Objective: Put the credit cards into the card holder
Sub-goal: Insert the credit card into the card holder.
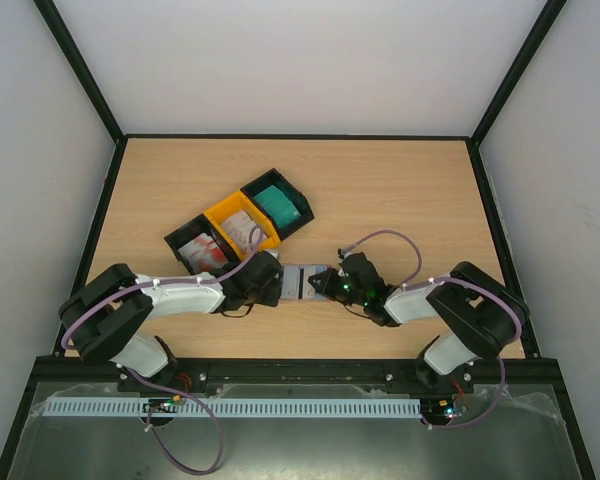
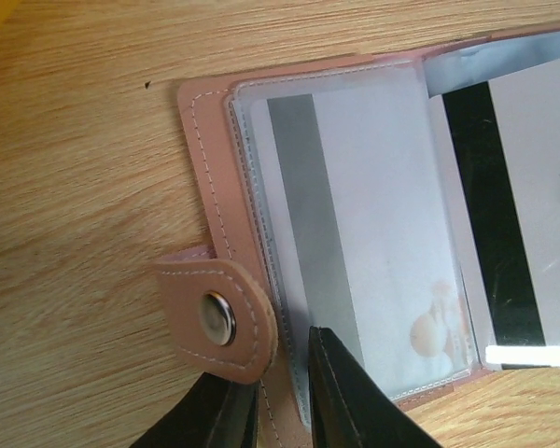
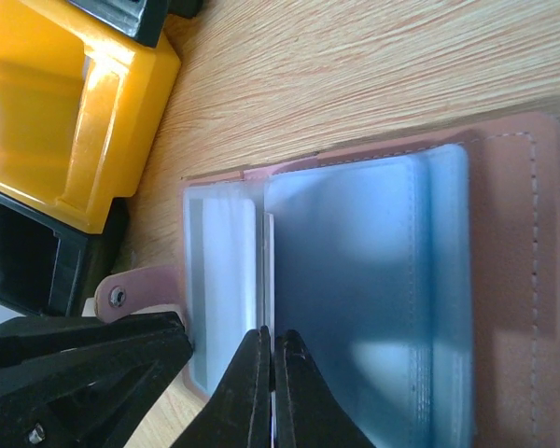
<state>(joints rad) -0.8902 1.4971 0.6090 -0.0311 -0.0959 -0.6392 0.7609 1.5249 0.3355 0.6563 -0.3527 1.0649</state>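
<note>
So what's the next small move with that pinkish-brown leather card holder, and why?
Probably the left gripper should close on the pinkish-brown leather card holder's edge to steady it: its fingers stand apart astride it beside the snap tab, and the white black-striped card seems only partly tucked in.

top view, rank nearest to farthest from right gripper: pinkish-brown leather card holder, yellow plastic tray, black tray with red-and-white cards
1. pinkish-brown leather card holder, at the right gripper fingertips
2. yellow plastic tray, up-left
3. black tray with red-and-white cards, farthest left
</note>
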